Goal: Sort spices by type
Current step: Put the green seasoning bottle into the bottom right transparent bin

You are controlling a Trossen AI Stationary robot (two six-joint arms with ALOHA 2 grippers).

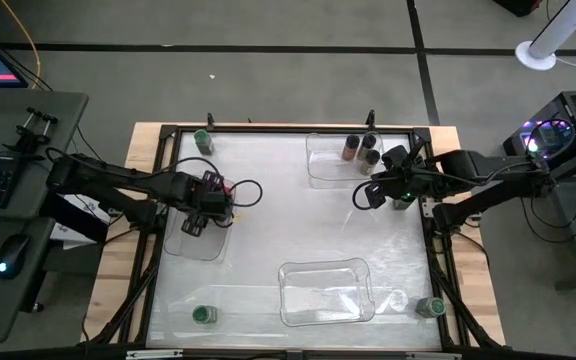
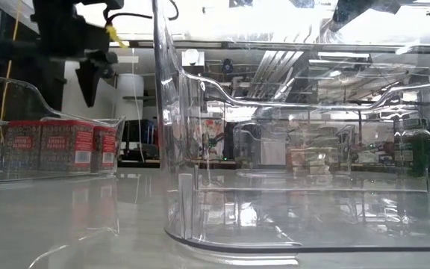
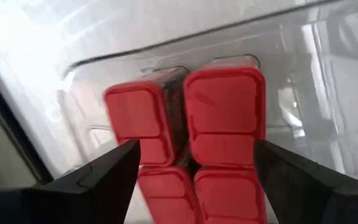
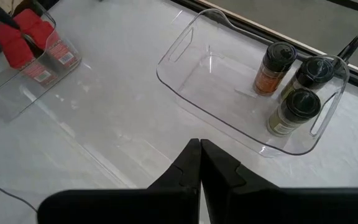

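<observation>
Several red square-topped spice boxes (image 3: 225, 112) stand packed together in a clear tray (image 1: 193, 243) at the table's left. My left gripper (image 3: 196, 149) hangs open just above them, one finger on each side, touching none; the low view shows its fingertips (image 2: 89, 82) clear of the box tops (image 2: 51, 146). Three dark-lidded jars (image 4: 291, 81) stand in the far right tray (image 1: 333, 165). Green-lidded jars stand loose at the far left (image 1: 203, 140), near left (image 1: 201, 315) and near right (image 1: 430, 307). My right gripper (image 4: 199, 149) is shut in the air beside the far right tray.
A third clear tray (image 1: 323, 290) sits at the table's near middle and fills the low view (image 2: 275, 187). A dark frame (image 1: 438, 250) runs round the table top. Bare table lies between the trays.
</observation>
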